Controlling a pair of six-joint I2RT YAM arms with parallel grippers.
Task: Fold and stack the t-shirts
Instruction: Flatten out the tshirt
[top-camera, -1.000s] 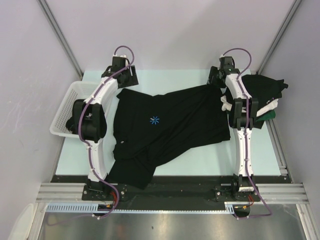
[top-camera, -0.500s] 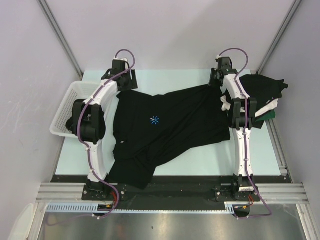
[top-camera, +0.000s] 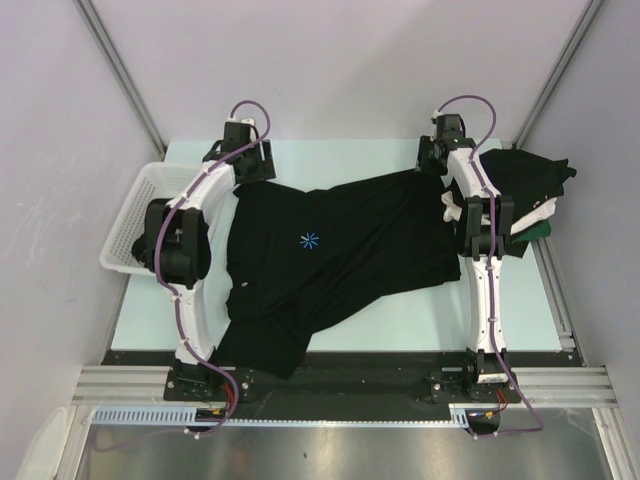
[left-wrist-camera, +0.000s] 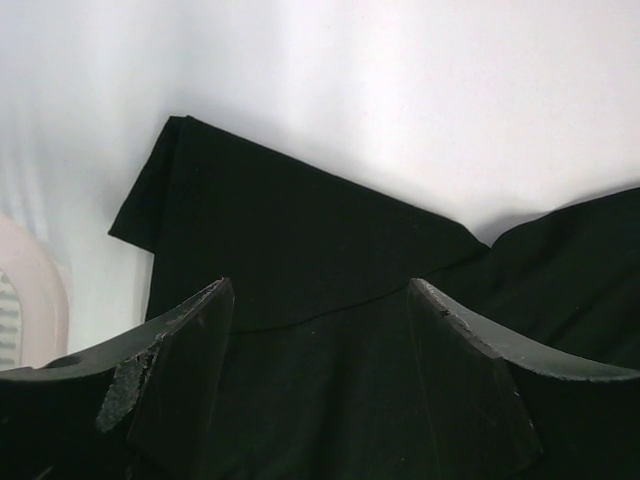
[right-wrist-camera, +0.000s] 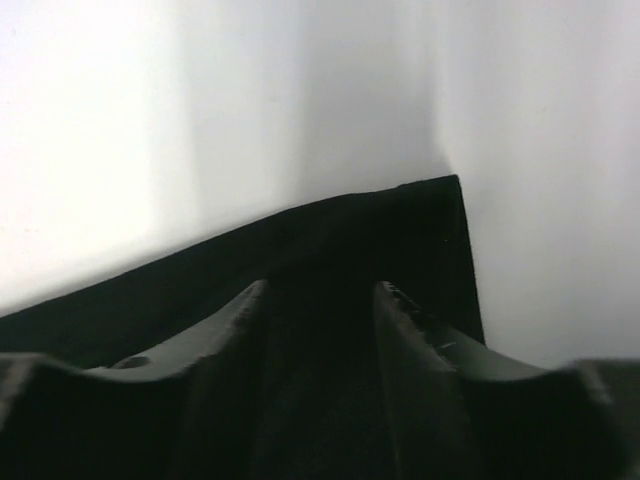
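Observation:
A black t-shirt (top-camera: 350, 250) with a small blue starburst (top-camera: 309, 240) lies spread and rumpled across the table, its lower left part hanging over the near edge. My left gripper (top-camera: 252, 172) is at the shirt's far left sleeve. In the left wrist view it (left-wrist-camera: 318, 290) stands open just above the black cloth (left-wrist-camera: 290, 230). My right gripper (top-camera: 437, 165) is at the shirt's far right corner. Its fingers (right-wrist-camera: 322, 285) stand partly apart, straddling that corner of cloth (right-wrist-camera: 420, 225). A pile of t-shirts (top-camera: 525, 180), black over white and green, lies at the right.
A white mesh basket (top-camera: 128, 235) sits at the table's left edge, beside the left arm. The pale table (top-camera: 400, 310) shows bare along the back and at the front right. Metal frame posts rise at both back corners.
My left gripper has come down slightly and my right has hardly moved, at the shirt's far corners. The shirt and the pile lie as before.

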